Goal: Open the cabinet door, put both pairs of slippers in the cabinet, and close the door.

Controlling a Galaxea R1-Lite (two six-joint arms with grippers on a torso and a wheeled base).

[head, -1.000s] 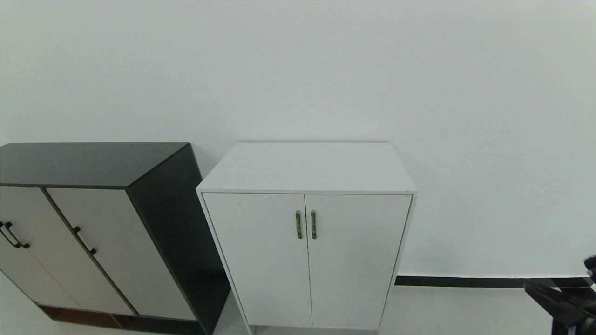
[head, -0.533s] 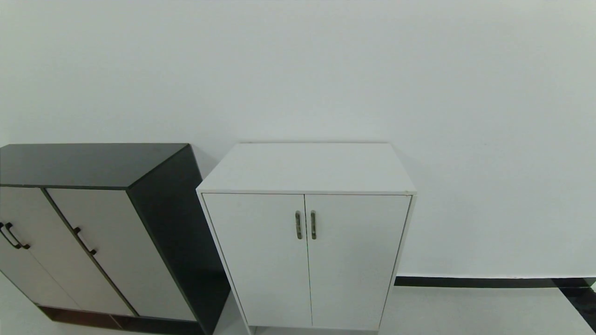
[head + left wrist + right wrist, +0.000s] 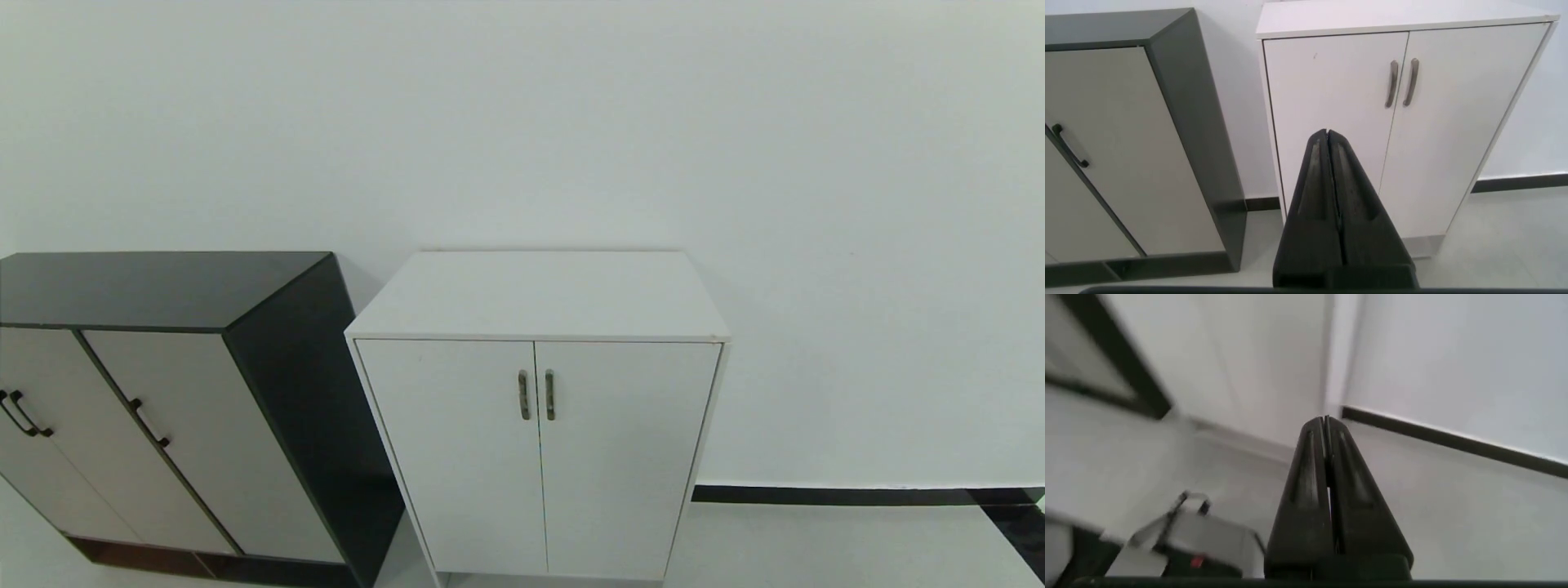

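Plain white wall (image 3: pixel 522 122) behind, pale floor (image 3: pixel 816 547) below. Head view: white cabinet (image 3: pixel 539 294) stands against the wall, centre. Both its doors (image 3: pixel 457 457) shut, flush. Two upright handles (image 3: pixel 523 394) side by side at the middle seam, upper half. Dark cabinet (image 3: pixel 302 392) with grey doors just left of the white cabinet, small gap between them. Black baseboard (image 3: pixel 816 494) runs along the wall right of the white cabinet.

Left wrist view: left gripper (image 3: pixel 1328 135) in front of the white cabinet (image 3: pixel 1331 90), well apart from it, touching nothing. Fingers pressed together, nothing between them. Tip lines up with the left door, below and to the left of the handles (image 3: pixel 1392 83). Doors shut. Dark cabinet (image 3: pixel 1200 131) on the white cabinet's left. Floor (image 3: pixel 1503 237) under both.

Right wrist view: right gripper (image 3: pixel 1327 422) held low over the floor (image 3: pixel 1470 506), fingers together, empty. Baseboard (image 3: pixel 1454 439) and wall (image 3: pixel 1470 351) beyond the tip. Pale upright panel past the gripper, blurred; cannot tell whether it is the white cabinet's side. Gripper touches nothing.
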